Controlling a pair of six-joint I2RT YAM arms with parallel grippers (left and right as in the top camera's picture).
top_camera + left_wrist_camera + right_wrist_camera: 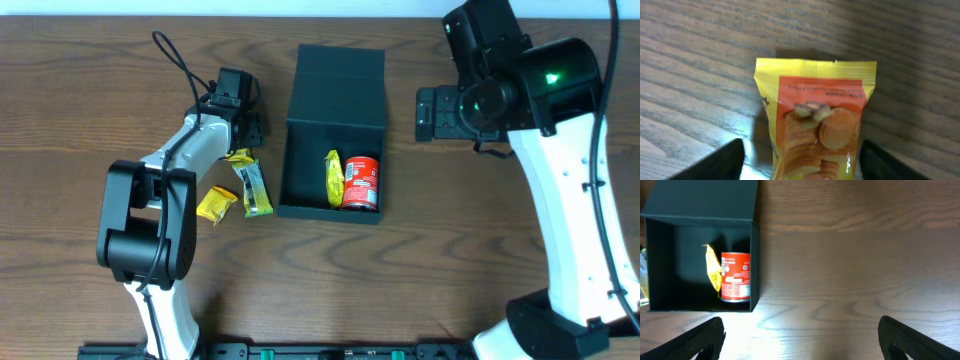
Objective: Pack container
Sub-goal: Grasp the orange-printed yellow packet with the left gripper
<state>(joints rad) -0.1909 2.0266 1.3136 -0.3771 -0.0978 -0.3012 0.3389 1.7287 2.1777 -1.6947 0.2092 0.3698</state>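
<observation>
Yellow packet (816,125), straddled by parted left tool (801,161)

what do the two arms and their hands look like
The left arm and right arm have white links and bulky black joint housings. A black cable loops above the left wrist; a green light glows on a right-arm joint. The left hand and right hand are black, with dark matte fingers.
</observation>
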